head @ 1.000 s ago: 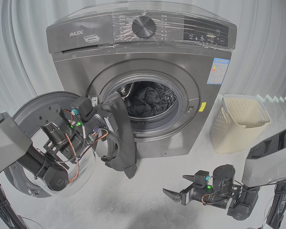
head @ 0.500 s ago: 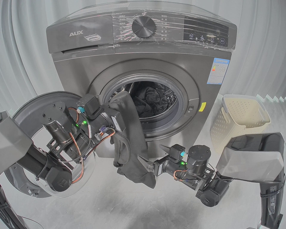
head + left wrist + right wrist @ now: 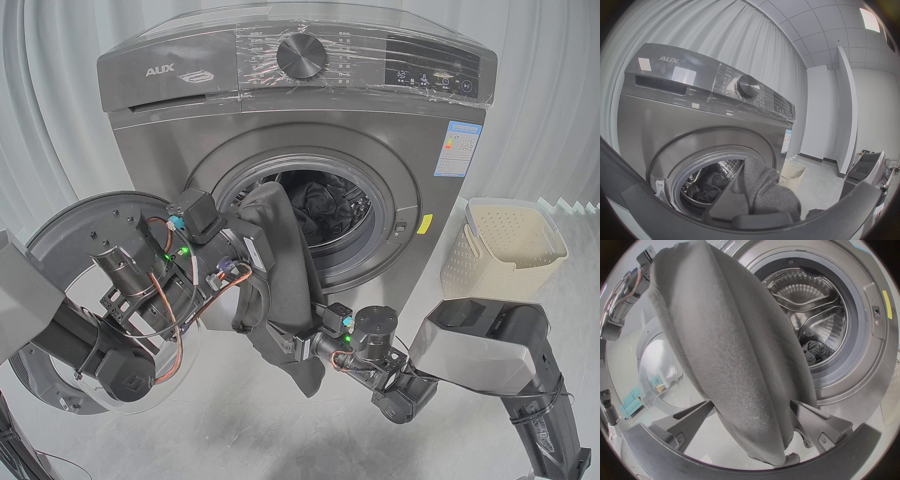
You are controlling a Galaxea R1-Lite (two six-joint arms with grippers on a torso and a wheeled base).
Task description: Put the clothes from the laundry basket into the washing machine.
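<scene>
A dark grey garment [image 3: 281, 275] hangs in front of the washing machine's [image 3: 300, 125] round opening. My left gripper [image 3: 255, 219] is shut on its top end beside the opening's left rim; the left wrist view has the cloth [image 3: 765, 187] bunched over that gripper [image 3: 753, 215]. Low down, my right gripper [image 3: 289, 340] stands open with the garment's lower part [image 3: 740, 365] between its fingers [image 3: 693, 416]. More dark clothes [image 3: 319, 200] lie inside the drum [image 3: 815, 318]. The cream laundry basket [image 3: 500, 256] stands on the floor to the machine's right, upright, with no clothes visible in it.
The machine's door [image 3: 94, 219] is swung open to the left, right behind my left arm. Grey curtains hang behind the machine. Bare grey floor [image 3: 219, 431] lies in front of it.
My right arm swung in from the floor on the right, and its open fingers now straddle the hanging garment. My left gripper lifted the garment up and right, toward the opening.
</scene>
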